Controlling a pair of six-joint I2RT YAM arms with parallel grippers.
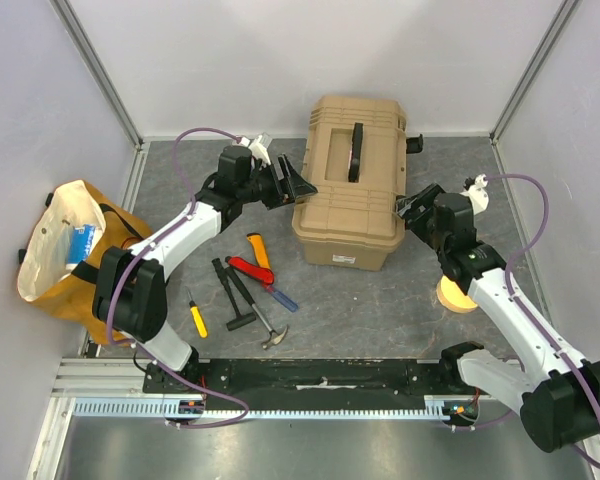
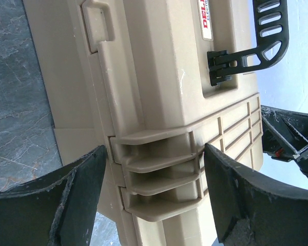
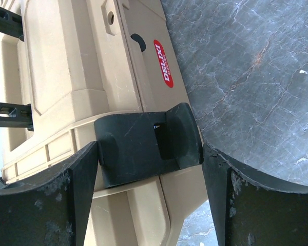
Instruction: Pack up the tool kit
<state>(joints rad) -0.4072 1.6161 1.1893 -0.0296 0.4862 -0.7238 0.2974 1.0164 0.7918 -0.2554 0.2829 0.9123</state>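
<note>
Bracketed the closed tan toolbox [image 1: 352, 180] at mid-table with both claws spread wide. Set the left gripper [image 2: 151, 171] about its stepped ribs and the right gripper [image 3: 150, 154] about the black latch [image 3: 136, 148], probably to free the lid. Found hammer [image 1: 272, 337] and yellow screwdriver [image 1: 198, 320] loose front-left, unpacked.

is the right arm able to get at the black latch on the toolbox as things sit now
Probably yes. The right pincer is open, and in the wrist view the black latch sits right between its jaws with nothing in front of it.
</note>
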